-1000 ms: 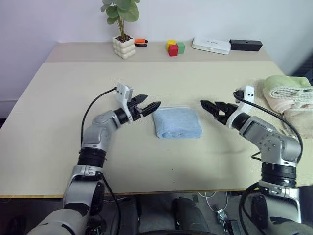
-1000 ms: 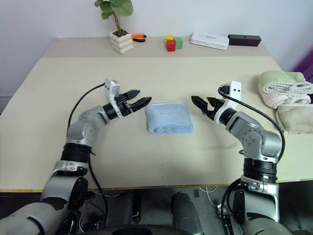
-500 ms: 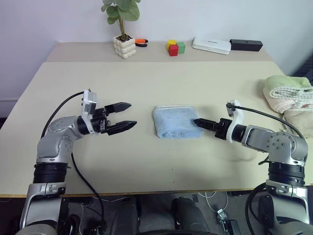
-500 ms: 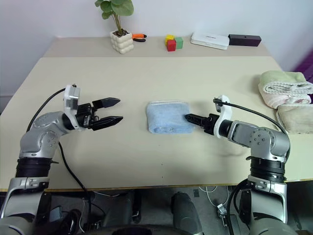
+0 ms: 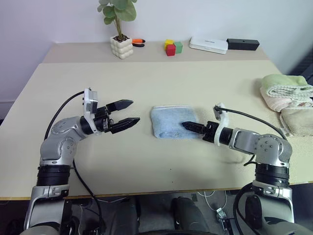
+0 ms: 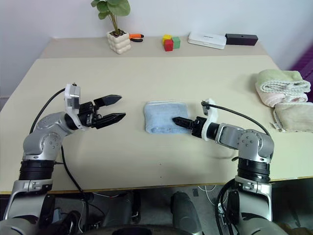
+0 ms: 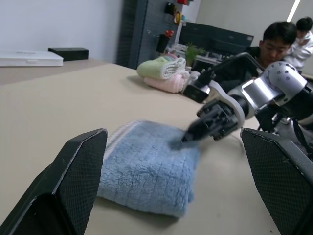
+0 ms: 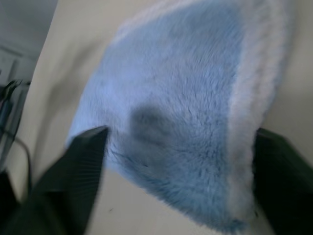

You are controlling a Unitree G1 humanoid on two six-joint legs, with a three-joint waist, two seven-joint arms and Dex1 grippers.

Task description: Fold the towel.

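Stretching out beneath both arms, the table (image 5: 205, 78) is a broad matte beige top, with a plain pale wall behind it; the left wrist view shows an office with dark shelving and seated people. The towel (image 5: 170, 121) lies folded into a small blue block between the two end effectors. The right end effector (image 5: 188, 126) reaches over the towel's near right corner, its fingers spread either side of the cloth in the right wrist view, with nothing visibly gripped. The left end effector (image 5: 126, 113) hovers well to the left of the towel, fingers wide apart and empty. Beyond the right arm sit a green towel (image 5: 283, 88) and a cream one (image 5: 298, 120). Along the far edge stand a potted plant (image 5: 119, 27), coloured blocks (image 5: 172, 47), a white box (image 5: 209, 45) and a black box (image 5: 242, 44).
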